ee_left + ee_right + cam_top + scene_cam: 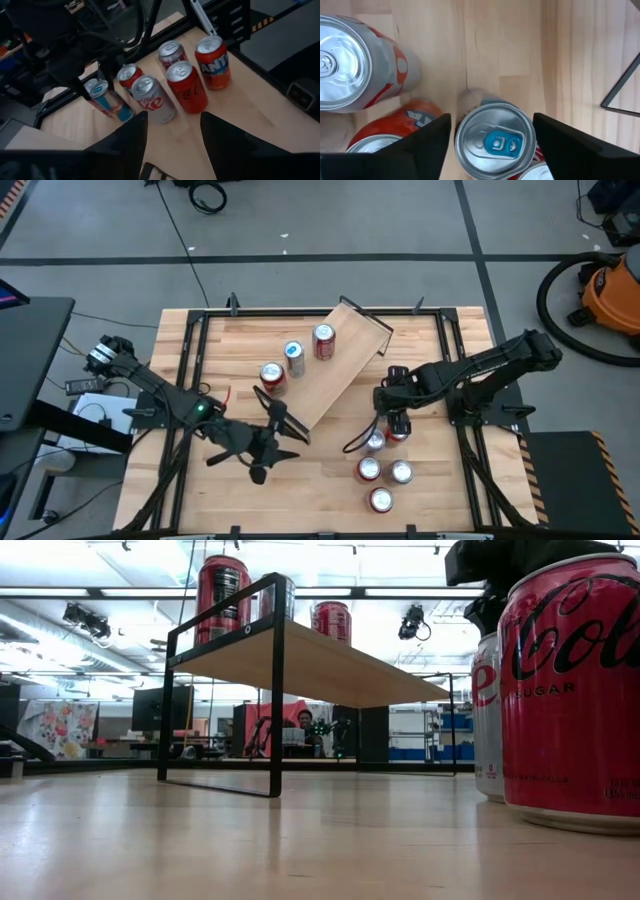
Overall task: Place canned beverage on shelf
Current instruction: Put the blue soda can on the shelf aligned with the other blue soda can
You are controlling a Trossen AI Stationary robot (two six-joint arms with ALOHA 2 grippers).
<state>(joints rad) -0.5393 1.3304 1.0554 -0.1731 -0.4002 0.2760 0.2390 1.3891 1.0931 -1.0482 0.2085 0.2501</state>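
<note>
Bright ceiling strip lights glare overhead; the nearest can looms blurred.

Slatted light-wood table with a black frame at its edges, standing on grey floor crossed by dark lines. Orange vacuum with black hose on that floor near the table's far right corner. Black cable coil at the far edge. Across the room, a seated person, a floral picture and blue bins
</note>
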